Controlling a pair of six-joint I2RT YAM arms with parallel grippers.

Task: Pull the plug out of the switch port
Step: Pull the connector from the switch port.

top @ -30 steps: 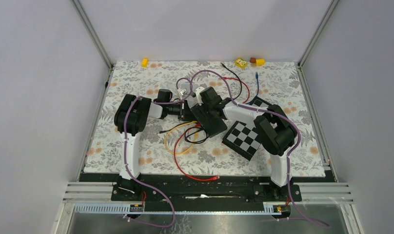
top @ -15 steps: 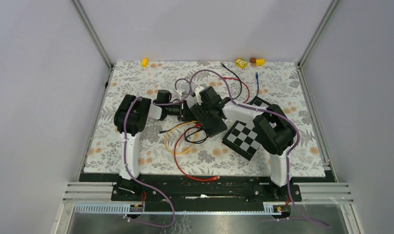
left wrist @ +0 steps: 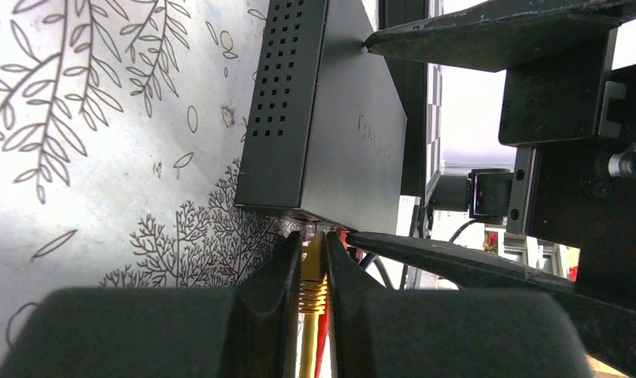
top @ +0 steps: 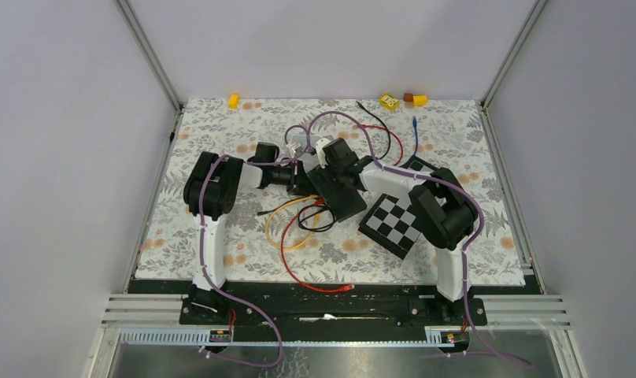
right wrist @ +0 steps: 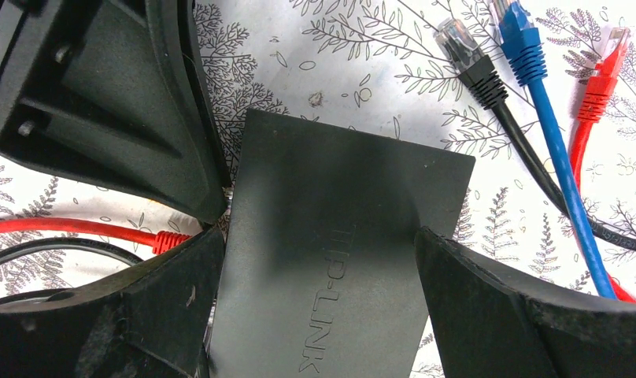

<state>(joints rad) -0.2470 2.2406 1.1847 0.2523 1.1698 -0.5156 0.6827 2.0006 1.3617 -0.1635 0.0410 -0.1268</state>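
Observation:
The black switch lies on the floral mat at mid-table. My right gripper straddles it from above, and its wide-set fingers flank both long sides of the TP-LINK case. My left gripper is shut on the yellow plug, whose clear tip sits right at the port face of the switch. Whether the tip is still inside the port I cannot tell. A red plug sits in the neighbouring port. In the top view my left gripper meets the switch's left end.
A checkerboard plate lies right of the switch. Yellow, black and red cables loop in front of it. Loose black, blue and red plugs lie behind it. Small yellow objects sit at the back edge.
My left wrist has stayed in place, keeping its hold on the yellow plug. The switch and my right arm have stayed put.

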